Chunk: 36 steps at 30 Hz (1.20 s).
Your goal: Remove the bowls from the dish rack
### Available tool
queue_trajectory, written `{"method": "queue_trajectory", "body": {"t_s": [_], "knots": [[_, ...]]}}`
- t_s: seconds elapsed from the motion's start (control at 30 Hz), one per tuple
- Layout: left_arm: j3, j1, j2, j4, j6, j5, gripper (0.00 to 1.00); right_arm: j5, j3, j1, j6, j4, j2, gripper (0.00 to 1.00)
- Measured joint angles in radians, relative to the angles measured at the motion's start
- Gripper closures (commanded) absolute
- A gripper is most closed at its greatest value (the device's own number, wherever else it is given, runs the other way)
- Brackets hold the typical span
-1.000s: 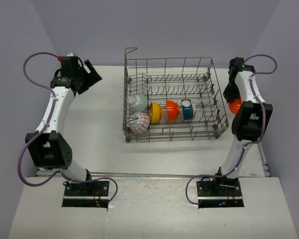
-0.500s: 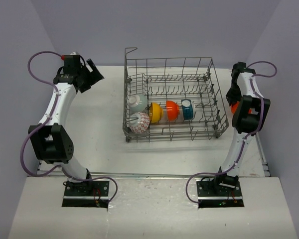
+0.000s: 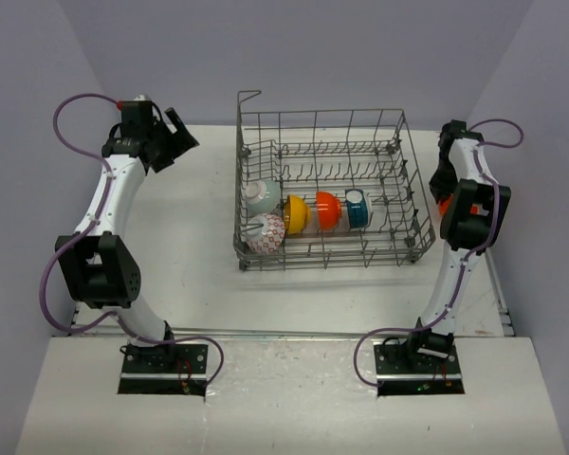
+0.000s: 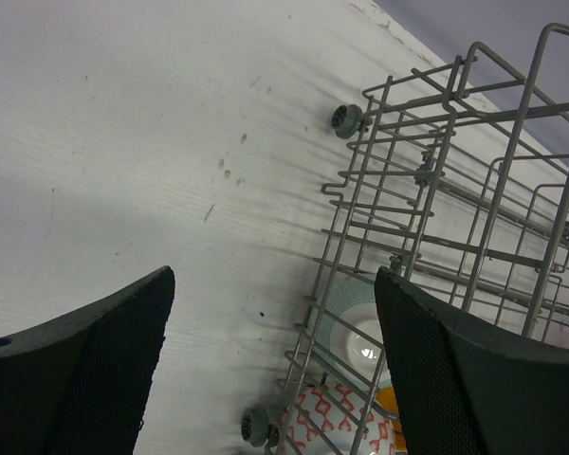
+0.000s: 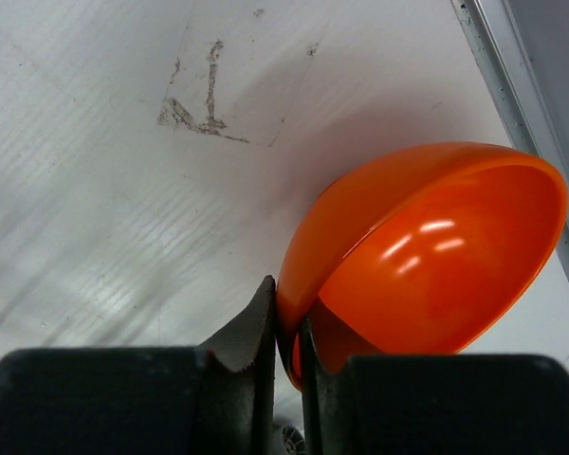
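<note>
The grey wire dish rack (image 3: 398,142) stands at the middle of the table. In it sit a pale white-green bowl (image 3: 259,196), a white bowl with red pattern (image 3: 265,232), a yellow bowl (image 3: 296,214), an orange bowl (image 3: 328,210) and a teal-blue bowl (image 3: 357,209). My right gripper (image 5: 286,327) is shut on the rim of a second orange bowl (image 5: 427,251), held just above the table to the right of the rack; the bowl shows as an orange patch (image 3: 445,203) in the top view. My left gripper (image 3: 178,136) is open and empty, left of the rack's far corner. The left wrist view shows the rack (image 4: 436,190), the white-green bowl (image 4: 354,322) and the red-patterned bowl (image 4: 337,422).
The table's right edge has a metal strip (image 5: 512,85) close to the held bowl. A dark scuff (image 5: 194,104) marks the table surface. The rack has small wheels (image 4: 345,119) at its corners.
My left gripper has shifted slightly towards the back and right. My right arm has drawn in a little, carrying the orange bowl further behind the elbow in the top view.
</note>
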Motion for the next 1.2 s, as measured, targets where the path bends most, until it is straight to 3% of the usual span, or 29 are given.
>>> {"method": "queue_trajectory", "body": {"t_s": [0.43, 0.5, 0.53, 0.87, 0.97, 1.07, 1.1, 1.17, 1.2], "knots": [[0.0, 0.0, 0.0, 0.0, 0.0, 0.0, 0.13, -0.007, 0.0, 0.0, -0.005, -0.001, -0.005, 0.32], [0.0, 0.0, 0.0, 0.0, 0.0, 0.0, 0.13, -0.01, 0.0, 0.001, -0.005, -0.001, -0.016, 0.28], [0.0, 0.0, 0.0, 0.0, 0.0, 0.0, 0.13, -0.011, 0.0, 0.001, -0.005, -0.001, -0.024, 0.21], [-0.002, 0.0, -0.005, 0.006, -0.016, 0.005, 0.12, -0.049, -0.063, 0.023, -0.006, 0.006, -0.255, 0.18], [-0.021, 0.0, -0.023, 0.016, -0.019, 0.008, 0.12, -0.063, -0.111, 0.027, -0.006, 0.017, -0.34, 0.21], [-0.047, 0.0, -0.052, 0.024, -0.026, 0.008, 0.13, -0.072, -0.199, 0.027, -0.004, 0.037, -0.433, 0.39], [-0.057, 0.0, -0.066, 0.026, -0.026, 0.009, 0.14, -0.079, -0.241, 0.027, -0.003, 0.047, -0.466, 0.6], [-0.074, 0.0, -0.092, 0.027, -0.026, 0.008, 0.15, -0.09, -0.338, 0.027, -0.005, 0.064, -0.531, 0.82], [-0.081, 0.0, -0.104, 0.026, -0.026, 0.008, 0.16, -0.092, -0.39, 0.027, 0.001, 0.071, -0.558, 1.0]]}}
